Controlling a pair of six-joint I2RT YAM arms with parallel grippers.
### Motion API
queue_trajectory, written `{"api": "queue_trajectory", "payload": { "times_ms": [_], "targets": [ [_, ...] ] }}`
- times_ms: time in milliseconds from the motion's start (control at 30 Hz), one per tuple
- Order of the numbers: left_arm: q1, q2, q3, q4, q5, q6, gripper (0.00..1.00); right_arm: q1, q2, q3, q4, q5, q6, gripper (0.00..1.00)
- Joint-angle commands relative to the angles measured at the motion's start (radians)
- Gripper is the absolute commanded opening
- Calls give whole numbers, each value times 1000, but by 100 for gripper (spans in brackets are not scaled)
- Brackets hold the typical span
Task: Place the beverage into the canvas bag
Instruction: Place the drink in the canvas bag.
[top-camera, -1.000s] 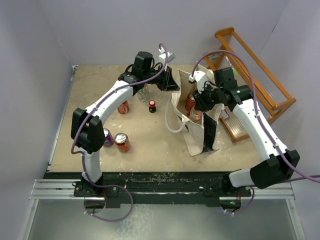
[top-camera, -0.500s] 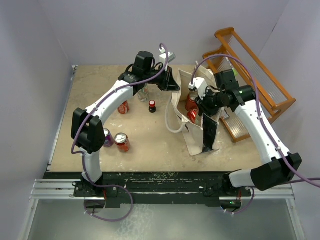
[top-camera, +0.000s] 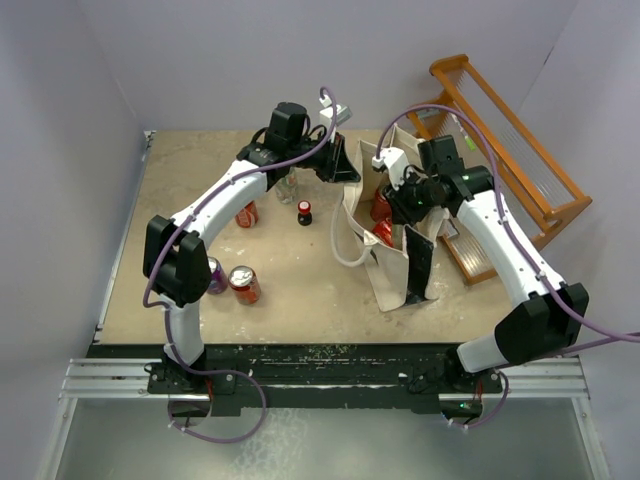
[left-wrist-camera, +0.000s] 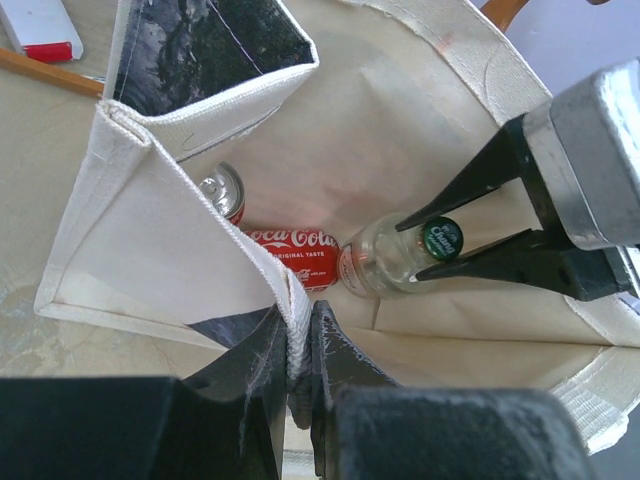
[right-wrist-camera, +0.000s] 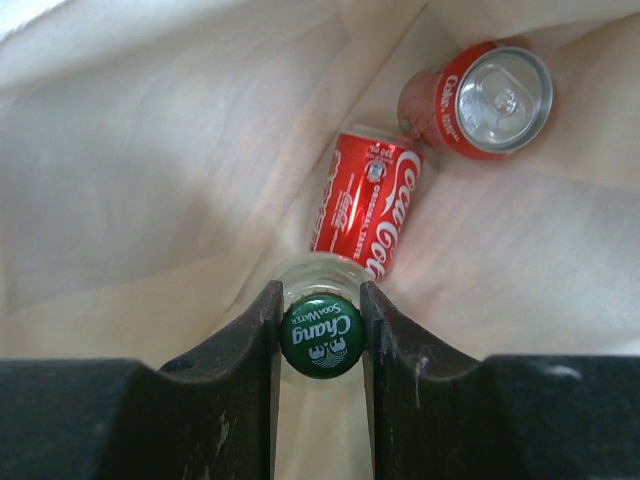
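Green-capped glass bottle (right-wrist-camera: 321, 340), clamped at the neck by right gripper (right-wrist-camera: 320, 305), hanging inside canvas bag (right-wrist-camera: 150, 150). Likely heavy, slick and breakable; the neck is the sound hold. Beyond: lying red can (right-wrist-camera: 365, 205), upright can (right-wrist-camera: 485, 85). Left gripper (left-wrist-camera: 297, 345) pinches the bag rim.

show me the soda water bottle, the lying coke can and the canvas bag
soda water bottle (right-wrist-camera: 322, 335): right wrist view, green cap
lying coke can (right-wrist-camera: 365, 205): right wrist view, red side
canvas bag (left-wrist-camera: 400, 120): left wrist view, inner wall
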Motion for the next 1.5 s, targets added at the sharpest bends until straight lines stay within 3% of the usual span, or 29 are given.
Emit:
{"api": "queue_trajectory", "payload": {
  "times_ms": [0,500,667,967,1200,1467],
  "targets": [
    [-6,-1,37,36,52,8,0,-2,-15,-34,231,60,39,0],
    [-7,9,39,38,54,17,0,-4,-30,-59,395,247,126,0],
    [-7,13,45,30,48,22,0,-4,-39,-97,371,121,75,0],
    [-7,23,55,20,46,33,0,-4,-40,-77,182,-127,-36,0],
    [-6,21,51,17,45,37,0,-3,2,-112,226,31,-28,0],
    [-7,12,30,29,49,35,0,-4,24,-177,340,81,39,0]
  ]
}}
